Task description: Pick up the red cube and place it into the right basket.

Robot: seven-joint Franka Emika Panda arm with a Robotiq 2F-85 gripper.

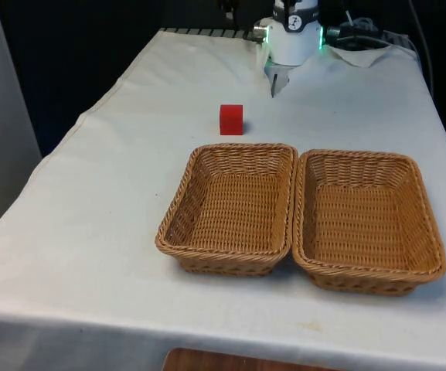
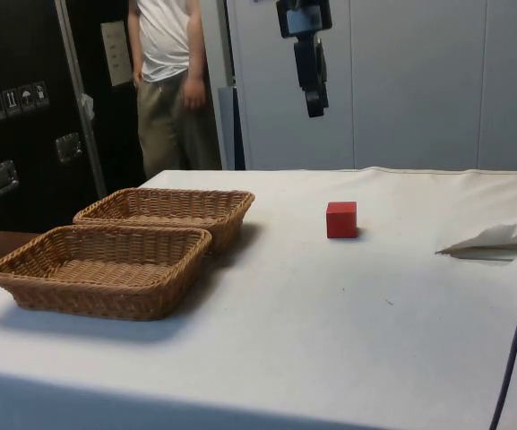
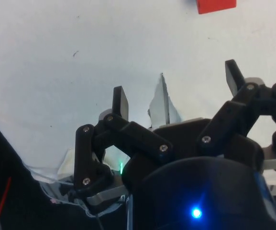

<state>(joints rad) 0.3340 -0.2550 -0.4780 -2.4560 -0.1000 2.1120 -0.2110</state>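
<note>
Side view shows the black gripper (image 2: pixel 314 109) hanging high in the air, pointing straight down, well above the table (image 2: pixel 348 296). Its two fingers are spread wide apart in the wrist view, and they hold nothing.

The red cube (image 1: pixel 231 120) sits flat on the white cloth. It is a small block with sharp corners and smooth, plain red sides. In the front view it lies just beyond the far edge of the left basket (image 1: pixel 234 209), and the gripper (image 1: pixel 274 90) hangs farther back and to the front view's right of it.

Two baskets sit side by side, touching. Both are woven from brown wicker, with bumpy walls and rounded corners. The right basket (image 1: pixel 365 220) has nothing in it.

A person (image 2: pixel 168 81) stands behind the table in the side view.
</note>
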